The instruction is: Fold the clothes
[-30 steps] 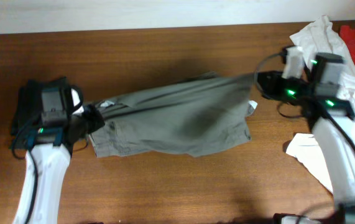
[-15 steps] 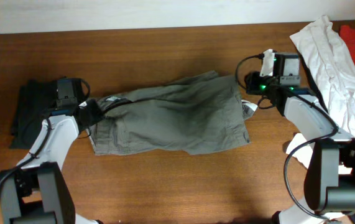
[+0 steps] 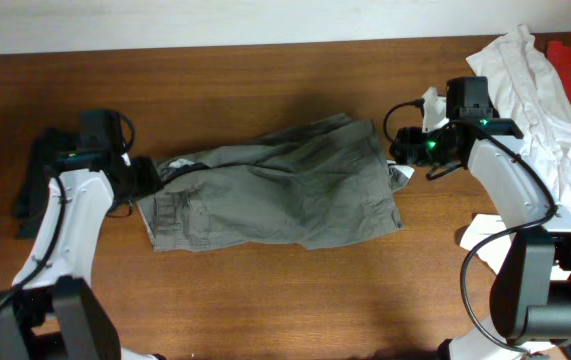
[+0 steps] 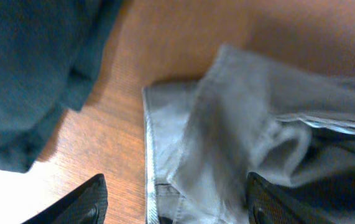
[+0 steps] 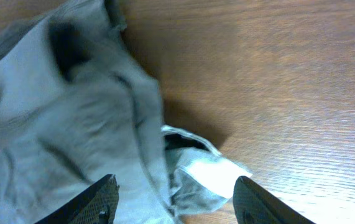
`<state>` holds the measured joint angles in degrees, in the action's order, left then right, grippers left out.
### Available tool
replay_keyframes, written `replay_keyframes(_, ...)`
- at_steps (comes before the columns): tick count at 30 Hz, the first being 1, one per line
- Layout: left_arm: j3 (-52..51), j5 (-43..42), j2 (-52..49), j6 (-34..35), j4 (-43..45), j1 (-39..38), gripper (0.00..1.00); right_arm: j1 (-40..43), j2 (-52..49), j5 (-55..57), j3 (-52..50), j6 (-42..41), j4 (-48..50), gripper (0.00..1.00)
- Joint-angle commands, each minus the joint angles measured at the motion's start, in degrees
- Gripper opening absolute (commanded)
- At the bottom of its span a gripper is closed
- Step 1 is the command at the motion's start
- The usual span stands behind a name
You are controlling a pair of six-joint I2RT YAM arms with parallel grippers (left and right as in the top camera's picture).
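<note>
left gripper (image 3: 148, 176) low, jaws spread wide, right gripper (image 3: 403, 150) low, jaws spread wide

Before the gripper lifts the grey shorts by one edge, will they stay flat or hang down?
Probably floppy: the shorts lie wrinkled and bunched, so a lifted edge should droop. Likely light, as the cloth looks thin. Pushed, they would probably crumple rather than slide.

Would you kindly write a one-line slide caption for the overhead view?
Left gripper and right gripper, both open, flank the grey-olive shorts spread on the wooden table.
</note>
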<state>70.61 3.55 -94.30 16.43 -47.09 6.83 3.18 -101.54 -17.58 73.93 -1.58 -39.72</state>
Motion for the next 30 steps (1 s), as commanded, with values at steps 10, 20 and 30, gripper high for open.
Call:
replay_keyframes(10,2.4,-13.4,3.8,-1.3,-1.1,0.0,0.75,-0.2,0.5,-3.7,1.0,10.4,3.9,0.68)
replay_keyframes(20,-1.1,-11.3,1.6,-1.3,-2.2,-4.1,0.7,-4.2,-6.1,-5.1,1.0,11.9,12.0,0.75)
replay_keyframes(30,-6.4,-11.2,-3.7,-1.3,-0.6,-5.1,0.7,-8.1,-11.1,-4.3,1.0,11.8,23.5,0.53)
